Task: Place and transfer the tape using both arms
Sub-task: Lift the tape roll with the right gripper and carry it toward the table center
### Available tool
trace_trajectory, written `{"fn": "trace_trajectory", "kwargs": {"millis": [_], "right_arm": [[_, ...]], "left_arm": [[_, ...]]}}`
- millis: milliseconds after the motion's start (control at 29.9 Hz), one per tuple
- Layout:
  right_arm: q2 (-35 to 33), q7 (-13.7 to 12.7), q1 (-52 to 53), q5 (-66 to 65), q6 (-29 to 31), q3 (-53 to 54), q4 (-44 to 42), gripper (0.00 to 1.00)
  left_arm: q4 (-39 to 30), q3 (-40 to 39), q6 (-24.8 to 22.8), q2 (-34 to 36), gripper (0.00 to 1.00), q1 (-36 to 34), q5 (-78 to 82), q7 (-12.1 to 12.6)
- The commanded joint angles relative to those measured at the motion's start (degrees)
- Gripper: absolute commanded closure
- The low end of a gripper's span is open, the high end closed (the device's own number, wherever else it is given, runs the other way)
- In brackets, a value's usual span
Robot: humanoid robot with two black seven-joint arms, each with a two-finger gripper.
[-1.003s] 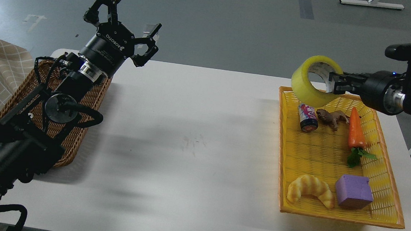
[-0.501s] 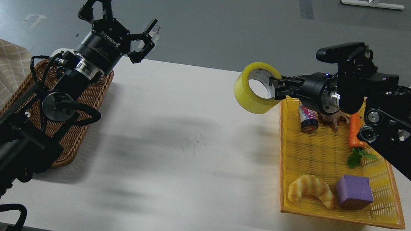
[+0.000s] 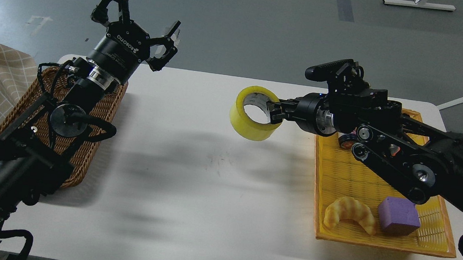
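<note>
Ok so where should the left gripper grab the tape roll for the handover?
Probably the free left wall of the tape. The right gripper already pinches its right wall, one finger inside the core, so that side is taken. The roll hangs above the table with its hole open; the open left gripper could come in from the left, one finger through the hole.

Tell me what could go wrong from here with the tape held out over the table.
1. The right hand grips the tape only by one side of its rim, above the white table; a slip could drop it and it might roll.
2. The left hand is open but far off, above the wicker basket, so a handover needs careful alignment.
</note>
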Motion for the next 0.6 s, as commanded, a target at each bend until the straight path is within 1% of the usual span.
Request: {"fn": "trace_trajectory", "kwargs": {"millis": [0, 301, 568], "right_arm": [[1.88, 0.01, 0.20, 0.01, 0.00, -1.23, -1.52, 1.00], [6.28, 0.01, 1.07, 0.01, 0.00, -2.55, -4.86, 1.00], [7.42, -0.08, 1.25, -0.08, 0.00, -5.10, -5.03, 1.00]], "left_arm": [[-0.19, 0.05, 0.00, 0.09, 0.02, 0.00, 0.00, 0.01], [-1.77, -0.12, 0.00, 0.44, 0.02, -0.09, 0.00, 0.01], [-1.77, -0.56, 0.00, 0.35, 0.02, 0.00, -0.09, 0.01]]}}
